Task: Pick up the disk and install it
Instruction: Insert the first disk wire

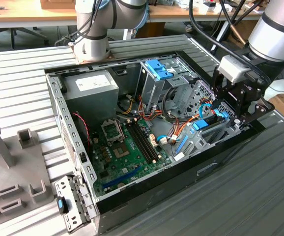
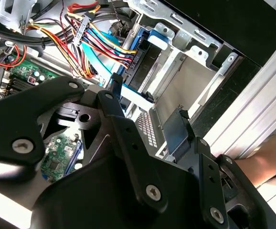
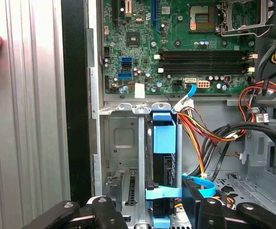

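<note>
Disk (image 3: 164,164) sits edge-on in the drive bay (image 3: 121,138), blue rails showing — gripper (image 3: 150,202) poised over it, jaws released and spread to either side, gripping nothing — seating it well likely means pressing square along the bay, clear of the orange wires (image 3: 200,136).

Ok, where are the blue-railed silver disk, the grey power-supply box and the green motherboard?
Blue-railed silver metal disk (image 3: 164,136): first wrist view, its blue plastic rail.
Grey metal power-supply box (image 1: 93,105): exterior view, its plain side face.
Green motherboard (image 3: 171,28): first wrist view, bare green board surface.
</note>
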`<control>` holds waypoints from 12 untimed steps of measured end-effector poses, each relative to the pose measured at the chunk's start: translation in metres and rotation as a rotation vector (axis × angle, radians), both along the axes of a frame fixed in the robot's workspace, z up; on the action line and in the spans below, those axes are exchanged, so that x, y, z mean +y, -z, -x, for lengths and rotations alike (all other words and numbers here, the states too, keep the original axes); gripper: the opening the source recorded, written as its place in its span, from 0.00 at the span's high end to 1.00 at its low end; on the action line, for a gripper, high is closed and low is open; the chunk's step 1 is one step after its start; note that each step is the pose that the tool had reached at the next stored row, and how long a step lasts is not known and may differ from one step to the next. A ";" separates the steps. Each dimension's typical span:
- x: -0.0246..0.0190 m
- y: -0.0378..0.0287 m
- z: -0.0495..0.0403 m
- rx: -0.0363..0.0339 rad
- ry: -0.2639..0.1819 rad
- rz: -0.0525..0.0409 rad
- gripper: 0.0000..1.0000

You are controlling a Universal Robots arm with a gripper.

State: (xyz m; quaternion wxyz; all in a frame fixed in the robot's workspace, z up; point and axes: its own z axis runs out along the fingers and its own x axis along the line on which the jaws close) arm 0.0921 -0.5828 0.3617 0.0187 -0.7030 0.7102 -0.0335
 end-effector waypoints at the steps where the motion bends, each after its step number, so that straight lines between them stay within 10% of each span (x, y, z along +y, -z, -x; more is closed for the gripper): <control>1: 0.0000 0.0001 0.0000 0.0000 0.000 0.0000 0.38; 12: -0.0005 0.0003 0.0000 0.0000 0.000 -0.0012 0.37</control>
